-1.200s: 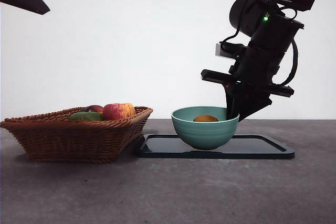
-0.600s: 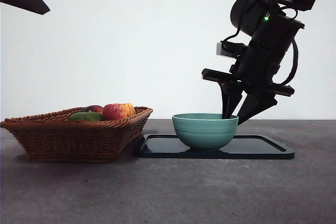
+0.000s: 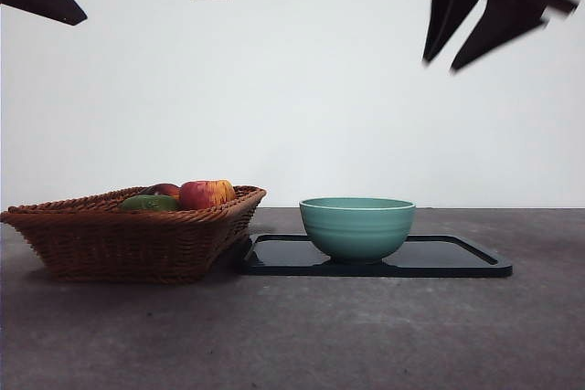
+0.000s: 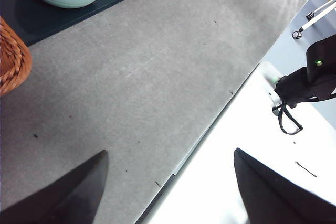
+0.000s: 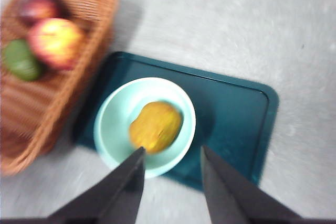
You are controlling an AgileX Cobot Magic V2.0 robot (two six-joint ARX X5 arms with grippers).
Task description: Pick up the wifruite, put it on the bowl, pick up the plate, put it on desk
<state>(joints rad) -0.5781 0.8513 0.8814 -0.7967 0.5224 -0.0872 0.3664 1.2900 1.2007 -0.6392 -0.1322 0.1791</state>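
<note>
High above the ridged teal-green bowl (image 3: 357,227), where the small orange-brown wifruite (image 5: 155,126) lies, I see my right gripper (image 5: 170,174) parted and empty, so fruit placement looks done and I judge the dark rectangular plate (image 3: 448,257) under the bowl needs no grasping.

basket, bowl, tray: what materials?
Basket: woven wicker or rattan by its visible brown weave, matte. Bowl: teal, smooth with a slight sheen and a pale rim, likely glazed ceramic, possibly plastic. Tray: dark, flat, glossy reflections, probably plastic.
</note>
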